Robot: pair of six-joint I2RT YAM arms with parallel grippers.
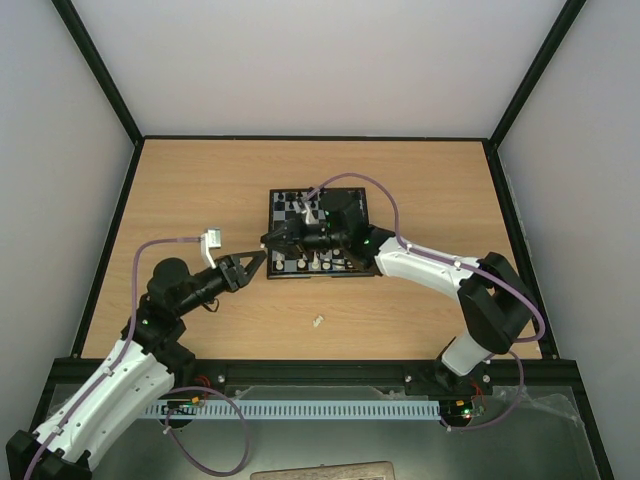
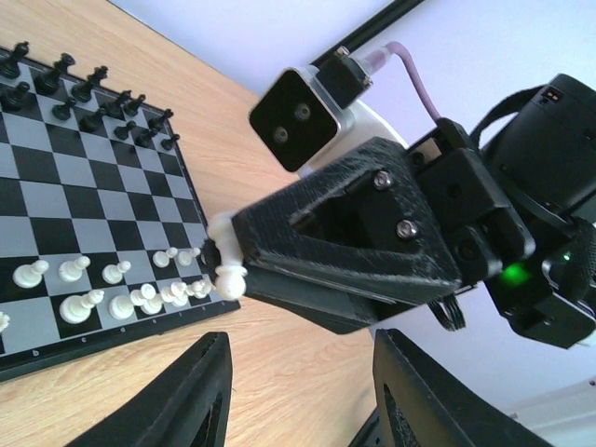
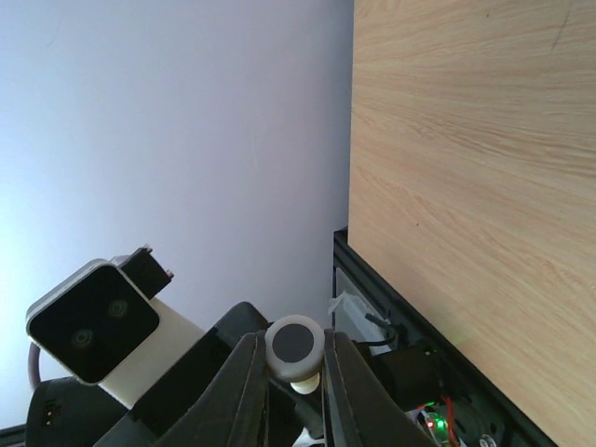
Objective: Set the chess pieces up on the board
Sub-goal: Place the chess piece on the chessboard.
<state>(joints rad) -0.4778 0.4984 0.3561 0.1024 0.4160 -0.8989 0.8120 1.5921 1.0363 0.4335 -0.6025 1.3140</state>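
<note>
R gripper [image 3: 296, 369] is clamped on one white piece [image 2: 227, 276], held sideways at the board's [image 2: 84, 200] left edge, twd its near corner. The piece's base disc shows plainly in the R wrist view. L gripper [image 1: 257, 261] sits just outside that same corner of the board, fingers apart w/ nothing between them. The other white pieces [image 2: 112, 291] stand in two rows along the board's near edge, too small to count. Black pieces [image 2: 88, 98] line the far edge. One more white piece [image 1: 318, 321] lies on the table [image 1: 200, 190], well off the board's near edge. Handling, as I judge it: hard moulded plastic, v. light, smooth and round, so it'll likely roll or flick out if pinched off-centre. Little crush risk, but prob. tips easily once set down. Best hold looks to be across the narrow stem btwn base and head, fingers square to it, light squeeze, base kept free so it can land flat on its square.
</note>
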